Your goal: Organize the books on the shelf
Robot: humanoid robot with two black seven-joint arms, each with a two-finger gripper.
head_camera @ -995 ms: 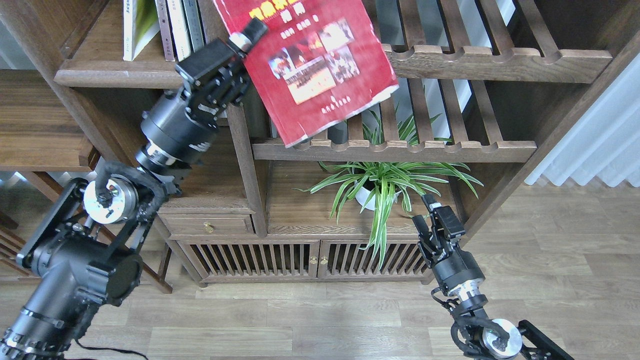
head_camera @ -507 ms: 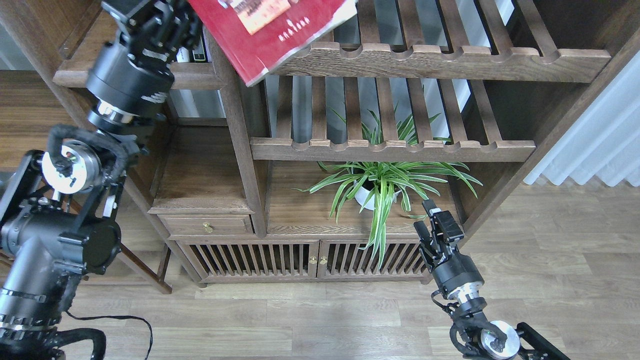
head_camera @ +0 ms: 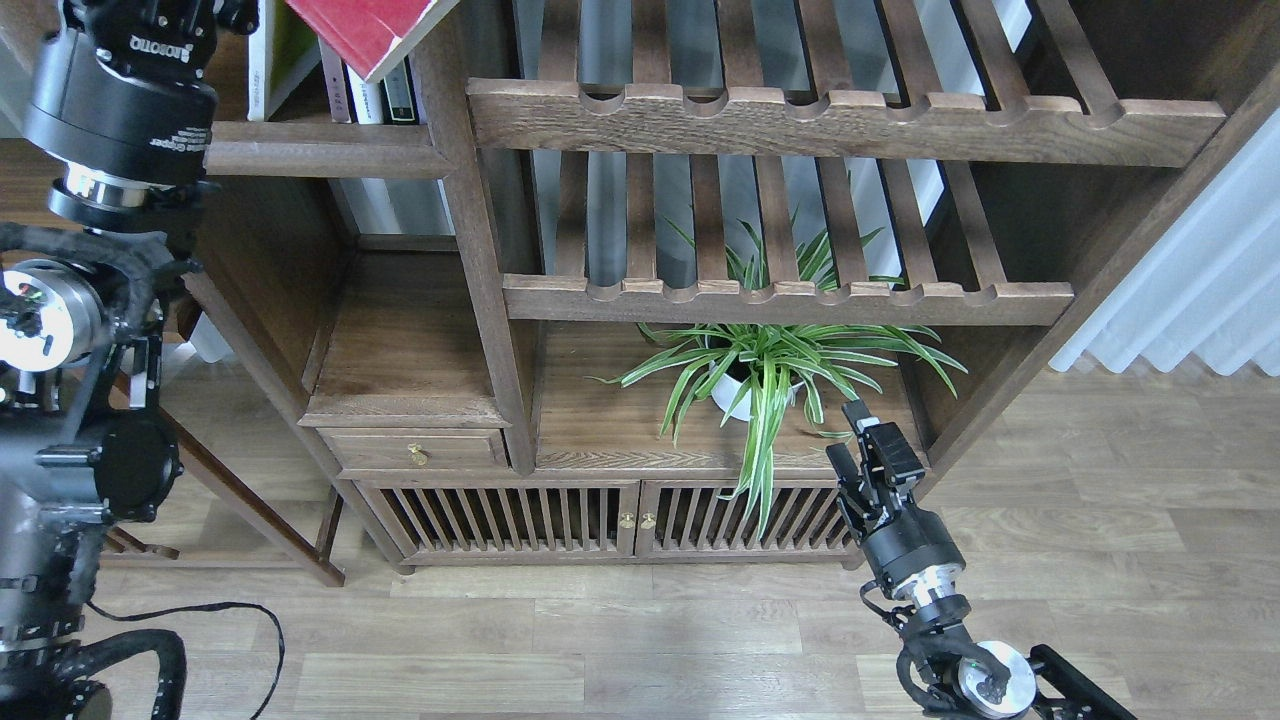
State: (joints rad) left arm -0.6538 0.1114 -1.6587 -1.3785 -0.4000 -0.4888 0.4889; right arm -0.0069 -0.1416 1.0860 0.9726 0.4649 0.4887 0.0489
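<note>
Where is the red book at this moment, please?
In the head view only a corner of the red book shows, at the top left edge, in front of the upright books on the shelf, just left of the bookcase post.

red book (head_camera: 365, 30) cut by top edge | left tool out of frame

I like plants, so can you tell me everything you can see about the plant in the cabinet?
The plant has long, thin, arching leaves, green with pale stripes, spreading out in all directions. It grows from a small white pot, mostly hidden by the leaves. The pot stands upright on a wooden shelf of the bookcase, beneath a slatted rack. Some leaves droop over the shelf's front edge, in front of the slatted doors. Nothing grips it.
</note>
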